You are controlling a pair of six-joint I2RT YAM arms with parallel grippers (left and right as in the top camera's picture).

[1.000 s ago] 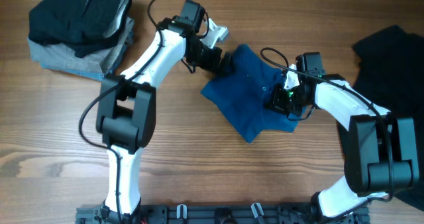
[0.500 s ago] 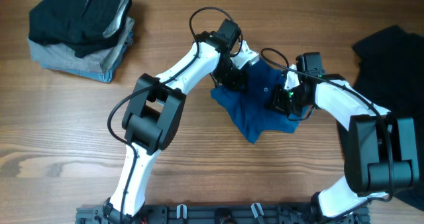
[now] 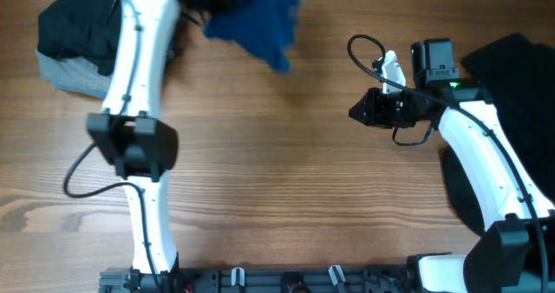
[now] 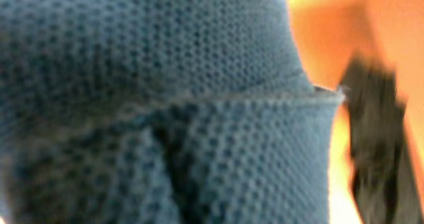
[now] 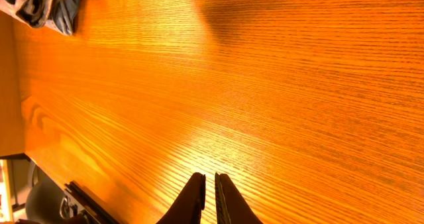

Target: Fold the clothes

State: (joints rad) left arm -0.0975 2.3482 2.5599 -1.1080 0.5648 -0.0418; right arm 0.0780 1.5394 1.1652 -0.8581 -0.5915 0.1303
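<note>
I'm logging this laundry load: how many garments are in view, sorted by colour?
Blue: 1, the shirt
Black: 2, the stacked black piece and the loose black garment
Grey: 1, the grey piece under the stacked one
Total: 4

At left claw (image 3: 198, 0): shirt (image 3: 256, 20) bunched against it, folded stack (image 3: 74, 68) just left. Behind right claw (image 3: 357, 113): loose garment (image 3: 512, 59) on surface (image 3: 277, 180).

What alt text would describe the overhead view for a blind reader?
The left arm holds a blurred blue shirt beside a stack of folded black and grey clothes at the far edge of a wooden table. The right arm hovers over bare wood near a loose black garment.
</note>
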